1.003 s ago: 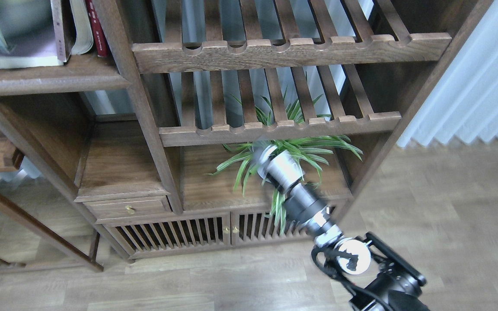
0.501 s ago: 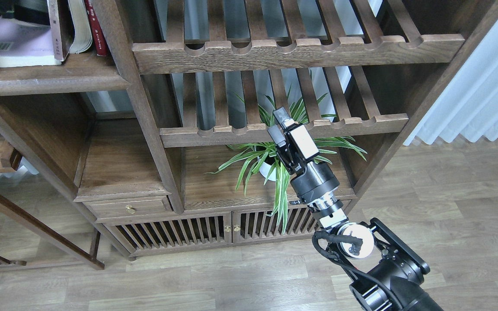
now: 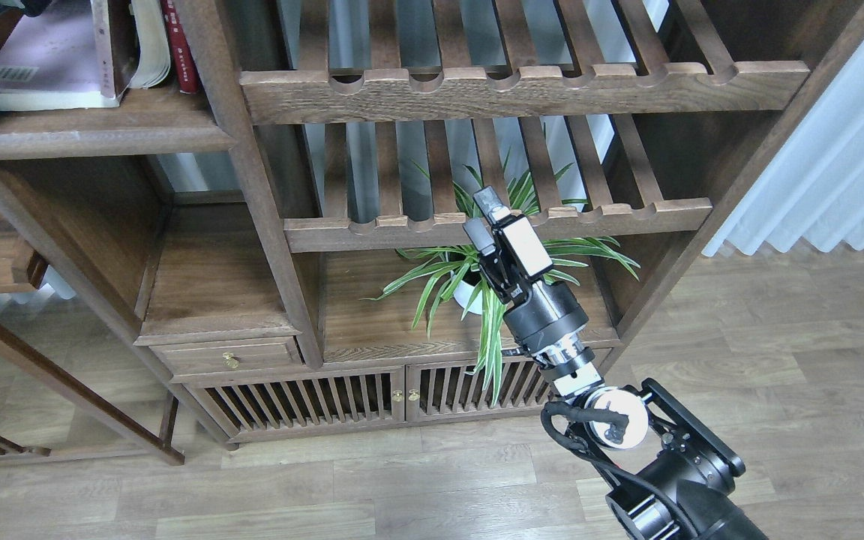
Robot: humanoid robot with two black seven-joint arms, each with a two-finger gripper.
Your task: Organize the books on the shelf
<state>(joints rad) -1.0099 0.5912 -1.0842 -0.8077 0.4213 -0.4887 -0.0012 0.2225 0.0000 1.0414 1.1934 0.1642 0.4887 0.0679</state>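
Overhead, rounded wooden shelf (solid board)

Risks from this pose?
1. The right pincer hangs empty by the slatted rack and spider plant; swinging toward the books may clip either.
2. The lavender book lies flat and pages of an upright one splay, so a grab may be awkward.

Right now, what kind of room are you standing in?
Probably a living room or study in a home. A large wooden bookcase holds books at upper left and a potted plant lower down, on wood plank flooring, with a pale curtain at right.
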